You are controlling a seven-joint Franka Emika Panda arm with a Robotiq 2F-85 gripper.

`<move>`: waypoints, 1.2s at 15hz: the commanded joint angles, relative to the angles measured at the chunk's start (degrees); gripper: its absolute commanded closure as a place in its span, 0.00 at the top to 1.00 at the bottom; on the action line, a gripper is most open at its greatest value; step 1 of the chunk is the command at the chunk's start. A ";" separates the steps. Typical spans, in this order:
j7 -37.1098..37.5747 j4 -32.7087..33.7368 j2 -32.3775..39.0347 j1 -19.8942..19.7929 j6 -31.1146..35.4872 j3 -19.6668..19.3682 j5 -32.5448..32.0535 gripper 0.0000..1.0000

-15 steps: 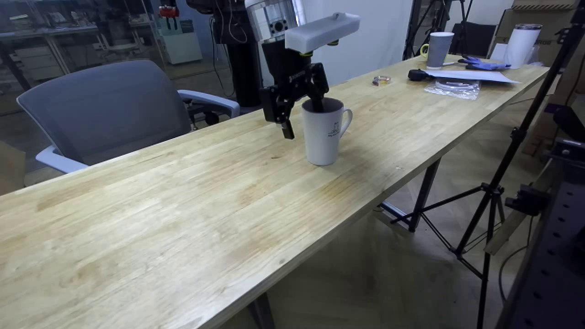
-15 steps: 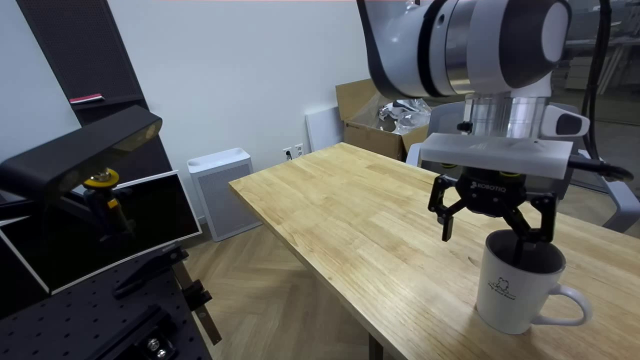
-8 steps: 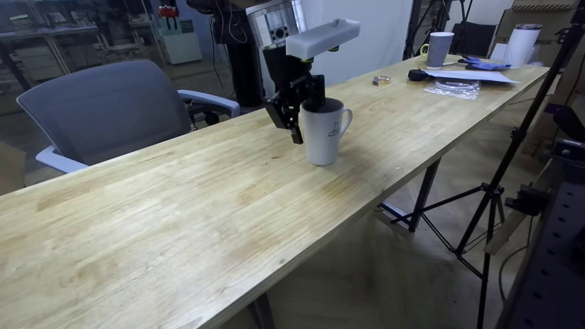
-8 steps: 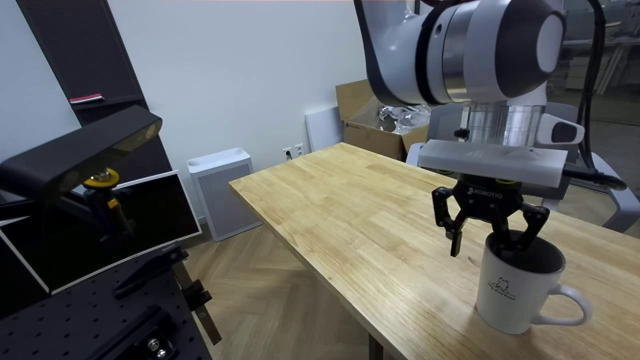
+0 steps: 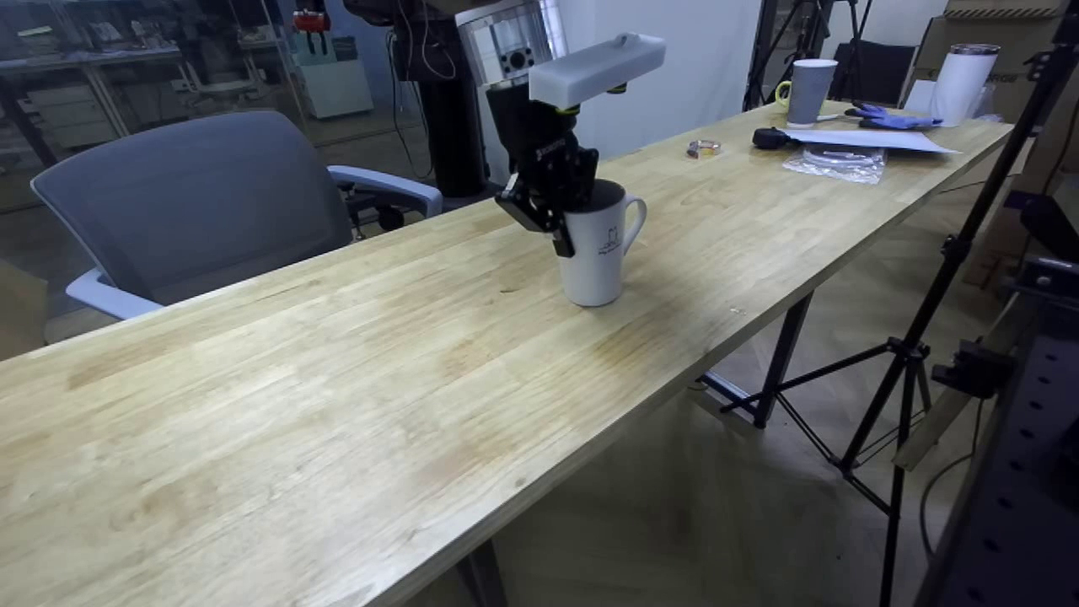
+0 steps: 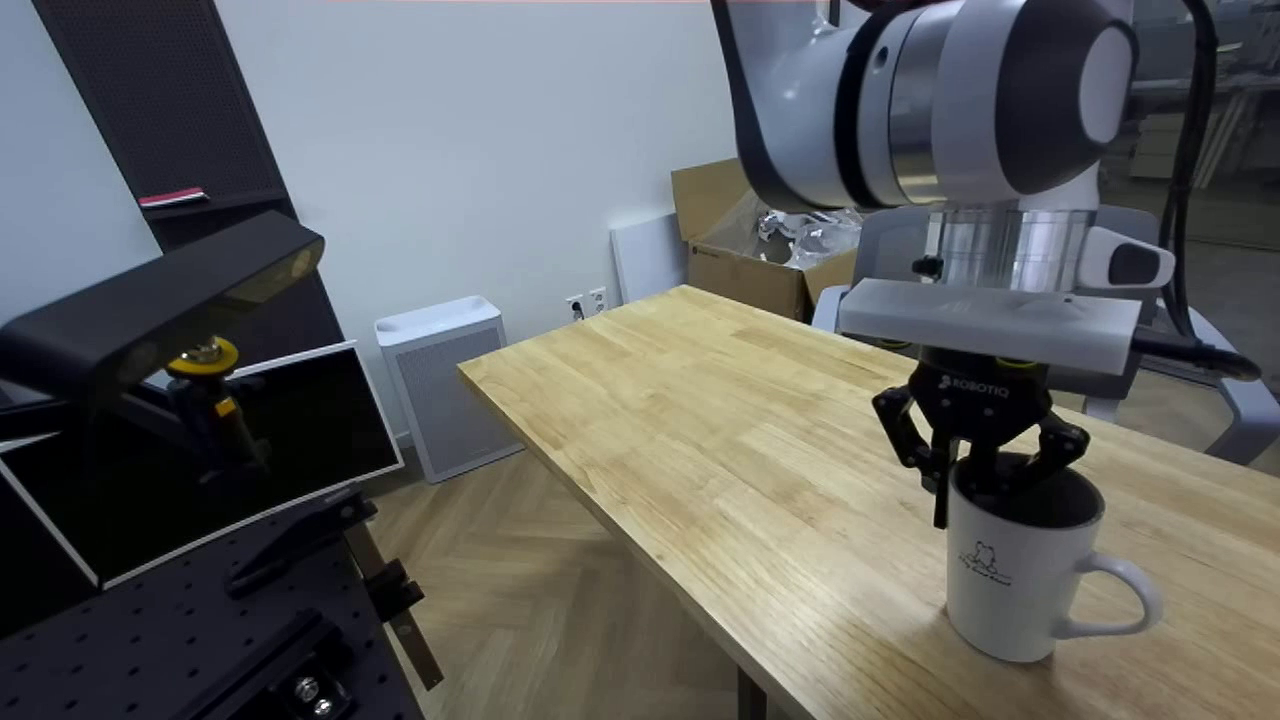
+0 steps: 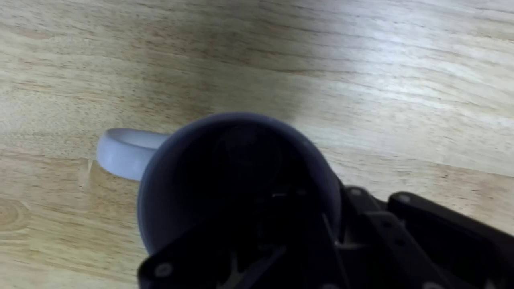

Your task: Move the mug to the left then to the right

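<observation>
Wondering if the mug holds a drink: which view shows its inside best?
The wrist view: it looks down into the mug to its dim bottom, though the gripper hides part. Both exterior views show only upper inner wall, partly behind the gripper.

Light-wood worktop runs diagonally across the frame in an exterior view; grey chair upper left, black tripod at right. In an exterior view: plain pale wall upper centre, herringbone floor lower centre, white box-shaped unit left of centre. Wrist view: bright glare on worktop, upper right.
</observation>
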 commanded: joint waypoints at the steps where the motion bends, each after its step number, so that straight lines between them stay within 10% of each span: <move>1: 1.07 1.57 0.51 -0.10 -1.34 0.05 0.02 0.03; 18: -1.02 10.05 -1.12 -2.57 -6.55 1.71 3.70 0.03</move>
